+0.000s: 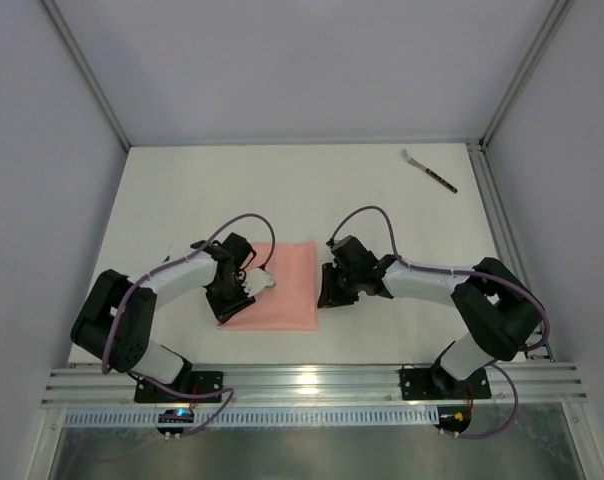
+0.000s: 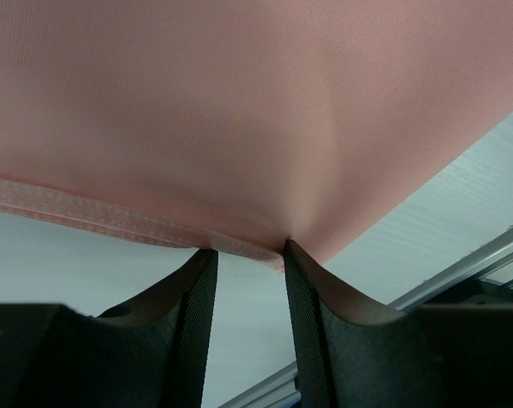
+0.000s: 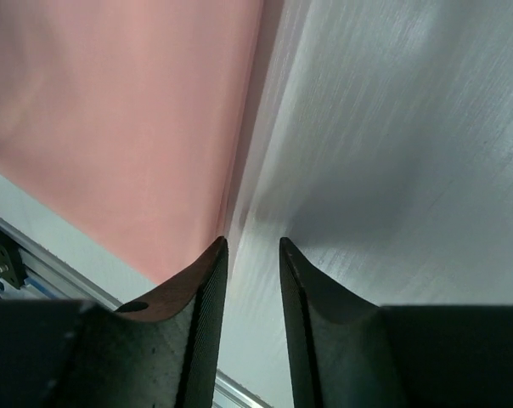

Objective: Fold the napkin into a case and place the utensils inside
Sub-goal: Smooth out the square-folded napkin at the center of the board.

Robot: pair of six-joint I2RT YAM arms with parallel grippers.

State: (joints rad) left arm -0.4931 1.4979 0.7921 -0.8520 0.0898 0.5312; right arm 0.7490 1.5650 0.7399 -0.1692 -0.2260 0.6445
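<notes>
The salmon-pink napkin (image 1: 282, 285) lies flat on the white table between my two arms. In the left wrist view it (image 2: 239, 110) fills the upper frame, its hemmed edge running just past my fingertips. My left gripper (image 1: 244, 290) is at the napkin's left edge; its jaws (image 2: 248, 251) are apart, with bare table between them and the tips touching the hem. My right gripper (image 1: 327, 290) is at the right edge, open (image 3: 252, 242), with the cloth (image 3: 112, 127) just left of its left fingertip. The fork (image 1: 429, 170) lies at the far right corner, away from both grippers.
Grey walls enclose the table on three sides. A metal rail (image 1: 312, 385) runs along the near edge by the arm bases, and it also shows in the left wrist view (image 2: 460, 272). A metal strip (image 1: 492, 210) borders the table's right side.
</notes>
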